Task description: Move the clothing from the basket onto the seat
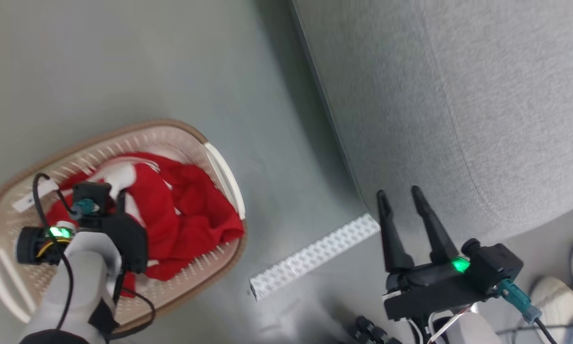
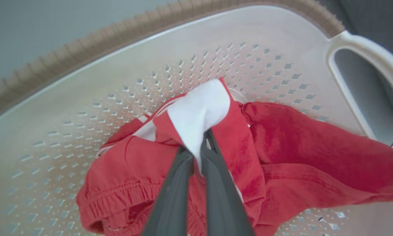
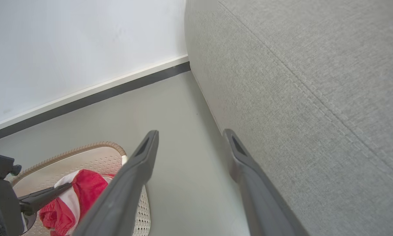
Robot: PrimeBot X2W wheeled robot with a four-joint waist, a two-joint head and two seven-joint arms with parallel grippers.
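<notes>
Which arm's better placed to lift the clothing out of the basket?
Left: the left gripper is shut on the clothing inside the basket; the right gripper hangs open, empty, by the seat.

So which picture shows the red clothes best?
The left wrist view: the clothing sits close up, pinched in the left gripper. The head view shows it heaped in the basket, partly behind that gripper; the right wrist view, a small part.
</notes>
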